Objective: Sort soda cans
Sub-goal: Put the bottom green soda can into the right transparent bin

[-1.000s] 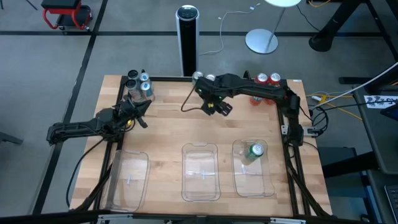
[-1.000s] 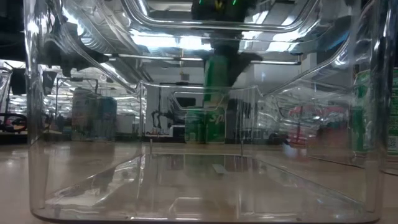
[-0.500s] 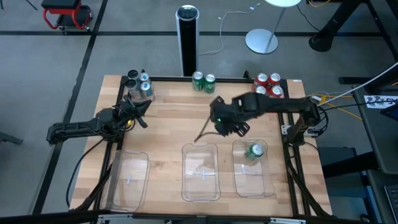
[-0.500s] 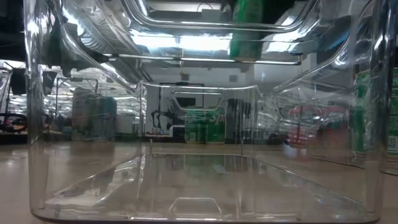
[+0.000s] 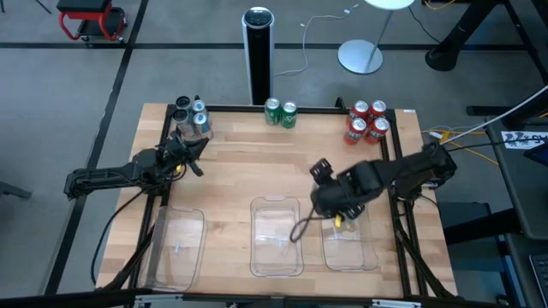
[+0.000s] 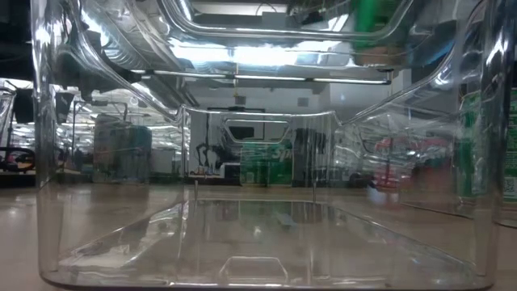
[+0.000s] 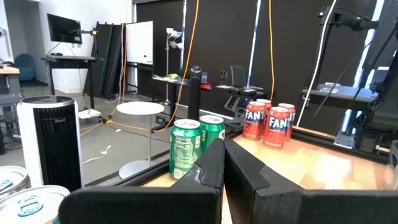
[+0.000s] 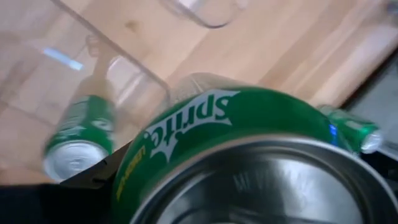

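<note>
Above the wooden table (image 5: 231, 180), the right end effector (image 5: 340, 208) apparently grips a green can (image 8: 249, 143) over a clear tray (image 5: 349, 248).

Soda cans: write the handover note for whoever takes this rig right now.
Right tool: shut on a green can, over the right-hand clear tray.
Left tool: waits near the table's left edge, shut, empty, just in front of the silver/black cans.
Done: one green can already lies in that right-hand tray.
Cans at the table's far edge: two green cans in the middle, four red-and-white cans at the right, the silver/black ones at the left.
Left: set down the held can, then sort the rest. The middle tray and the left tray hold no cans.
</note>
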Controlling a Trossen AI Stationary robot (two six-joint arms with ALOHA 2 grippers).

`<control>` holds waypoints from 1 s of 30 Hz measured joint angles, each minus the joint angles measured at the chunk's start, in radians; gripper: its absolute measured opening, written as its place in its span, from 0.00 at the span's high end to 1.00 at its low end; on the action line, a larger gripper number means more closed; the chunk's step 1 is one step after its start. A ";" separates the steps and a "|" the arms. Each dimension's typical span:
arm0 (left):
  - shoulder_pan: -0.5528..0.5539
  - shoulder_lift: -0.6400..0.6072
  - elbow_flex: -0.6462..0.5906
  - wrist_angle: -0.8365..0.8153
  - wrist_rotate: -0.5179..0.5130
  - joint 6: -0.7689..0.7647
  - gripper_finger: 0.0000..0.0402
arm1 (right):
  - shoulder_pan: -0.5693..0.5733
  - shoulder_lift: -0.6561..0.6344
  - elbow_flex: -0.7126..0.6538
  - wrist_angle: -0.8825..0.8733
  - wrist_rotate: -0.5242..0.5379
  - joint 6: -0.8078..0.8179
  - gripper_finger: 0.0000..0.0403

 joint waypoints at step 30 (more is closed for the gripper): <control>0.000 0.000 0.000 0.010 0.000 -0.001 1.00 | 0.051 -0.169 -0.602 0.421 -0.167 0.171 0.25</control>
